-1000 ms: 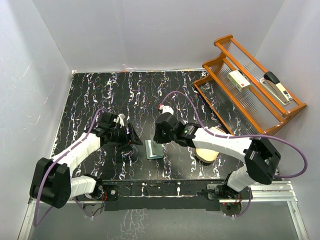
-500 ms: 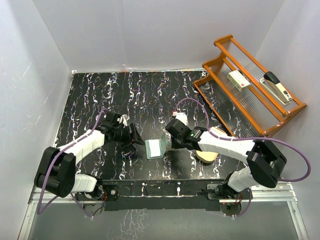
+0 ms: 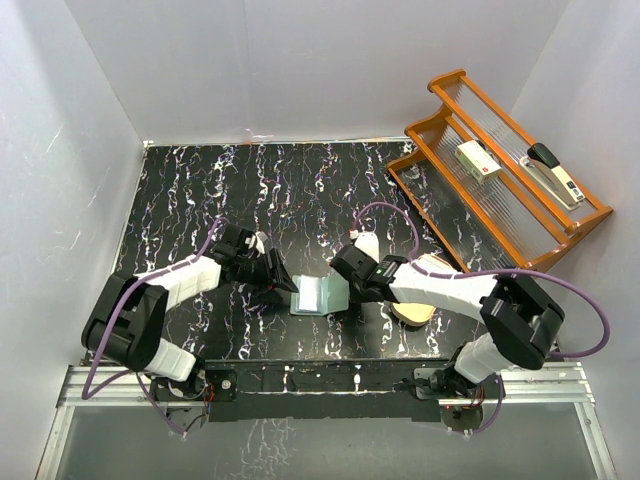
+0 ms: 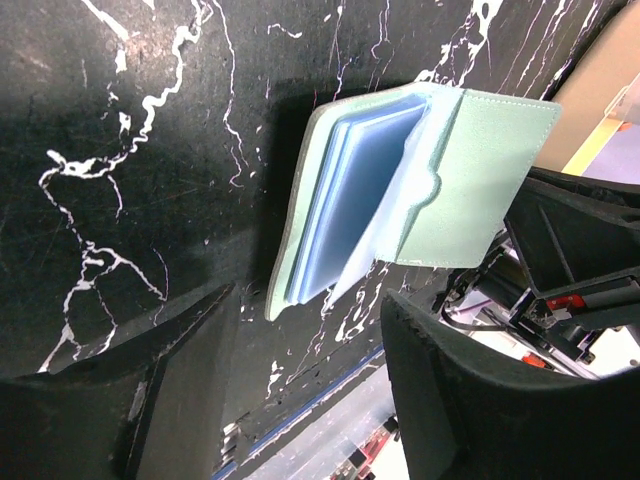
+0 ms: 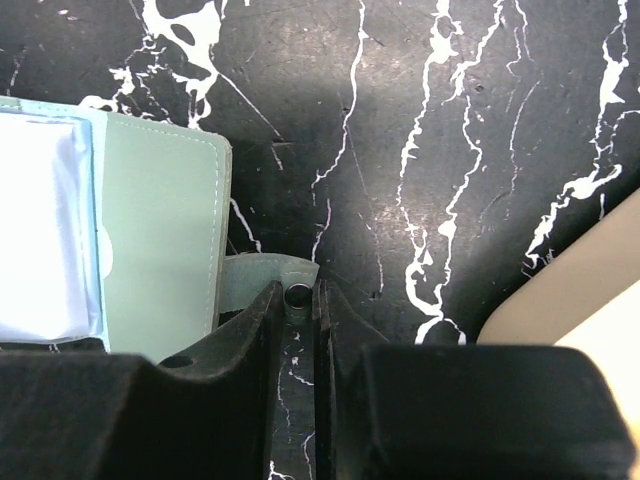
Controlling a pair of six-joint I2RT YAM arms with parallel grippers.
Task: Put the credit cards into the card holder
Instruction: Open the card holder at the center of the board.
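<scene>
Right gripper (image 5: 295, 292) pinches the snap tab (image 5: 262, 274) of the sage-green folding card holder (image 3: 321, 295), opened over pale blue cards (image 4: 345, 200); left gripper (image 3: 284, 286) gapes empty at its left edge.

White walls (image 3: 300, 60), black marbled table (image 3: 200, 180), wooden rack (image 3: 422, 127) right.

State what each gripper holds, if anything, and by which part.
The right gripper pinches the card holder by its snap-button tab. The left gripper stands open at the holder's other end, gripping nothing.
</scene>
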